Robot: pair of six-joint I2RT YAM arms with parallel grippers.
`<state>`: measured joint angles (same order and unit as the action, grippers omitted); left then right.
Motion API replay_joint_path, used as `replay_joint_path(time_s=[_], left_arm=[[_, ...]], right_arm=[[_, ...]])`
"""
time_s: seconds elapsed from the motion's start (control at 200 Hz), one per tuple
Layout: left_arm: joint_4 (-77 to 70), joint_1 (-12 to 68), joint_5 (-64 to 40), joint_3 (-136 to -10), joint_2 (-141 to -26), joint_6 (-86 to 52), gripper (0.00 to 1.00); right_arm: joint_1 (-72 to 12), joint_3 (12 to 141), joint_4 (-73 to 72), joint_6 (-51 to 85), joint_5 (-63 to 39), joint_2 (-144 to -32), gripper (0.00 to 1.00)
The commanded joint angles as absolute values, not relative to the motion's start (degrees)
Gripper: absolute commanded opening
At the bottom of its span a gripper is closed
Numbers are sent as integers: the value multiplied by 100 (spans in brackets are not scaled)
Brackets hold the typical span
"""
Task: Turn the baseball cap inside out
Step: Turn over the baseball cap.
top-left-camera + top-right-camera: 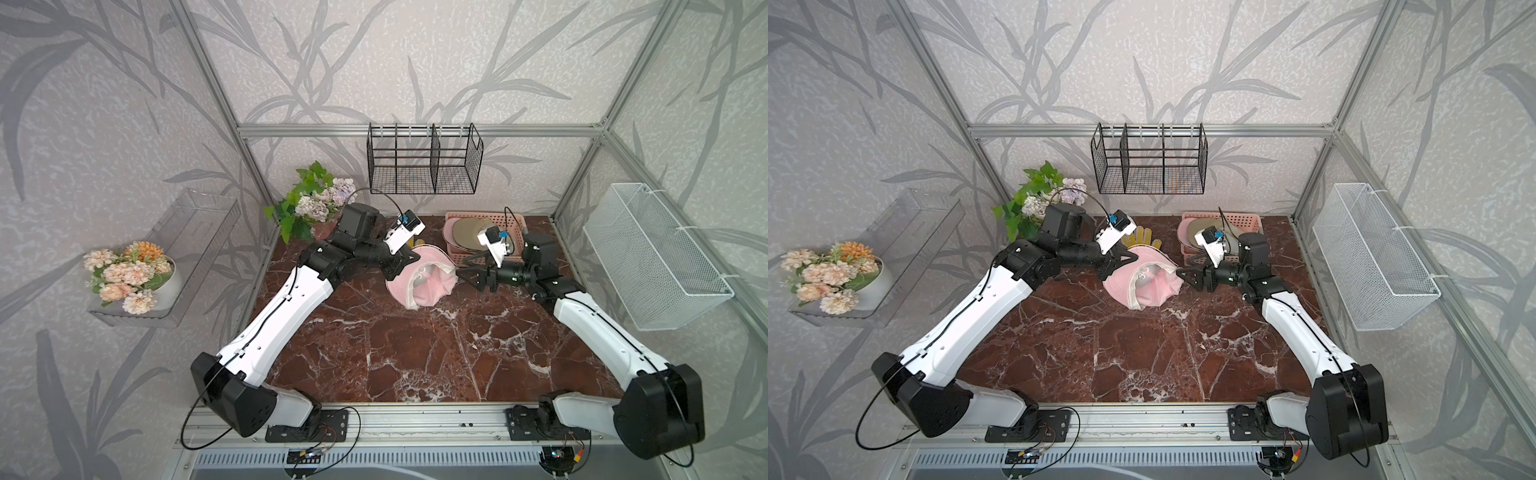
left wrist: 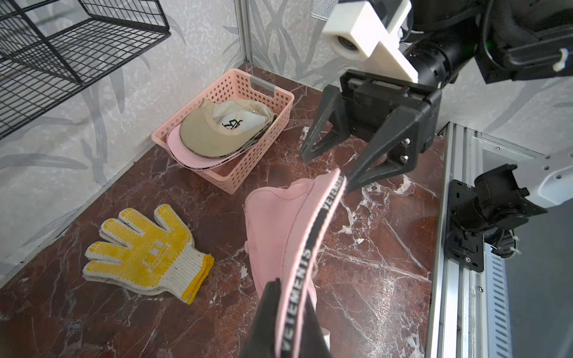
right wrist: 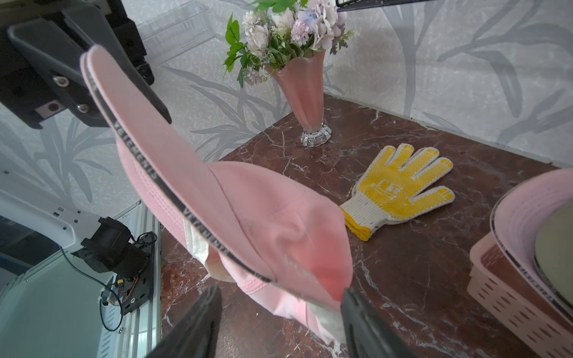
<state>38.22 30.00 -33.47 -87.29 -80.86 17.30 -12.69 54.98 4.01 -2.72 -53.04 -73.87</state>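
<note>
Pink cap (image 1: 419, 278) at mid-back of marble table (image 1: 415, 353), brim raised, crown hanging down; contact with tabletop unclear. White lining shows at opening in both top views. Left gripper (image 2: 290, 291) clamped tight on black-trimmed brim edge. Right gripper (image 2: 328, 171) has jaws spread wide, nothing pinched, one fingertip touching far end of brim. Yellow-dotted gloves (image 2: 145, 251) flat on table, just behind cap. Pink basket (image 2: 242, 173) at back right holds beige cap (image 2: 217, 130) stacked on another pink brim. Flower vase (image 3: 307, 93) in back left corner.
</note>
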Motion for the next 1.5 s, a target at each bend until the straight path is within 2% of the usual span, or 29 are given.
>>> replay_joint_path(time_s=[0.0,0.305,0.5,0.845,1.005,1.125,1.27,1.365,1.495], left_arm=[[3879,3015,-3628,-8953,-8082,1908,0],[3456,2949,-3550,-9012,-8033,1603,0],[3215,2807,-3262,-9042,-8008,1359,0],[2998,2692,-3374,-8954,-7915,1189,0],[2799,2610,-3546,-8906,-7857,1057,0],[2717,2607,-3773,-8805,-7865,1029,0],[2669,2602,-3676,-8694,-7850,977,0],[2654,2593,-3500,-8692,-7836,906,0],[2600,2593,-3505,-8653,-7840,829,0]], right_arm=[[-1279,5825,945,-740,-5819,-7618,66],[-1652,6313,2381,-1631,-6207,-8258,66],[-1709,6241,2685,-1737,-6458,-8313,65],[-2064,6489,3366,-2108,-6769,-8719,63],[-2139,6480,3217,-1992,-6803,-8842,60],[-2188,6173,2253,-1325,-6410,-8660,49],[-2196,5368,171,-3,-5724,-8173,15],[-2196,4952,-778,624,-5113,-7866,0],[-2205,4577,-1599,1750,-3437,-7600,0]])
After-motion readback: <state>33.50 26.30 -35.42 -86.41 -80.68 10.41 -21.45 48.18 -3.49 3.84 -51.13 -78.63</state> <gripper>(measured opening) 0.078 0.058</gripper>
